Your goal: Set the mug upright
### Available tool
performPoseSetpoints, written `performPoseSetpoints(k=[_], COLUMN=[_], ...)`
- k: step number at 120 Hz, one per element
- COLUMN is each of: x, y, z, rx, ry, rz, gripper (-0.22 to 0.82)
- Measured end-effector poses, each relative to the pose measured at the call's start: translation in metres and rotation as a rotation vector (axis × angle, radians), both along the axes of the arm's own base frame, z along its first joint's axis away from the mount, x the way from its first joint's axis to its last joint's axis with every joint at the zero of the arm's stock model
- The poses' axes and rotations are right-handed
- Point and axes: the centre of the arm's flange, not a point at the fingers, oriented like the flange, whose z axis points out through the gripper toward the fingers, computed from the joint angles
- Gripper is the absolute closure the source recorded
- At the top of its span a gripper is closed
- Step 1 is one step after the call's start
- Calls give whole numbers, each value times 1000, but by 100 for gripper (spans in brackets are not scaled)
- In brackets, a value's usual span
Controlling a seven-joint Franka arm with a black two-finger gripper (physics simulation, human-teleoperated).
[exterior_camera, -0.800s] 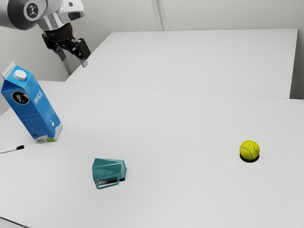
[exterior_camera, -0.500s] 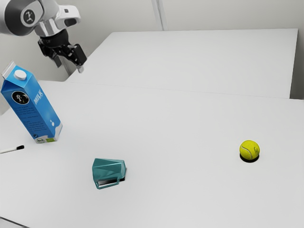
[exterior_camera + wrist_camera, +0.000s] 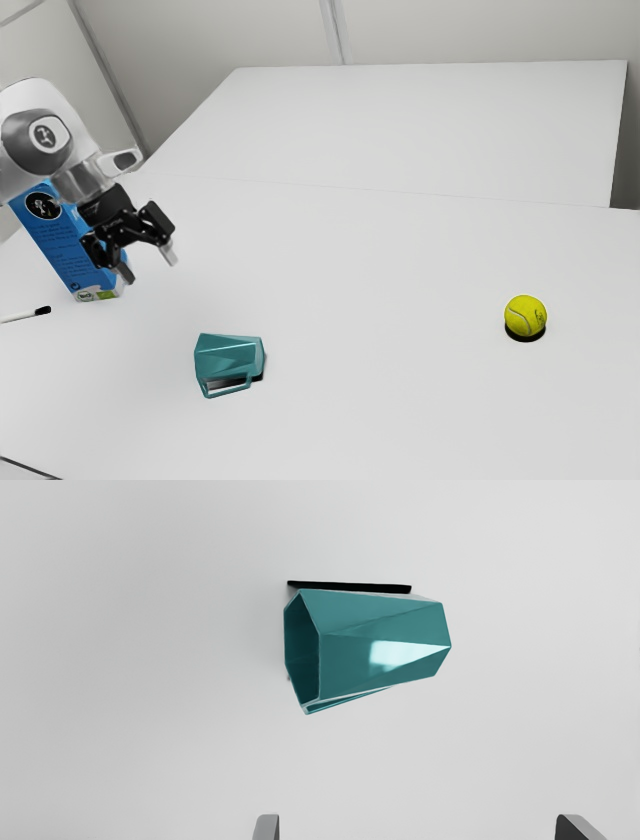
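Observation:
My gripper [image 3: 146, 267] hangs above the table in the exterior view, up and to the left of the teal mug [image 3: 230, 357], not touching it. The mug lies on its side on the white table, its handle down against the surface. In the wrist view the faceted mug [image 3: 375, 645] shows its dark open mouth at one end, and a thin part of the handle peeks out along one side. The two fingertips of my gripper [image 3: 417, 827] stand wide apart with nothing between them.
A blue milk carton [image 3: 62, 245] stands behind the arm at the exterior view's left, partly hidden by it. Close to it lies a black-tipped marker [image 3: 25, 315]. A tennis ball [image 3: 525, 316] rests at the exterior view's right on the white table [image 3: 380, 400].
The arm has come down and forward from beyond the table's far left corner, now overlapping the milk carton and nearer the mug. Mug, ball and carton have stayed put.

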Motion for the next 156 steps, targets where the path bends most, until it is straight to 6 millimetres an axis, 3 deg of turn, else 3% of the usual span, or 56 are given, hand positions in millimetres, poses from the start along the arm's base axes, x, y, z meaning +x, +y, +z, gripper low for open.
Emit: performPoseSetpoints(k=[16,74,114,156], x=[-11,2,14,11], y=[8,40,33,12], z=[-41,-160,-185,-207], rx=[-69,-220,-300,-463], ry=[78,236,190,179], rz=[55,136,146,230], gripper=[0,0,0,0])
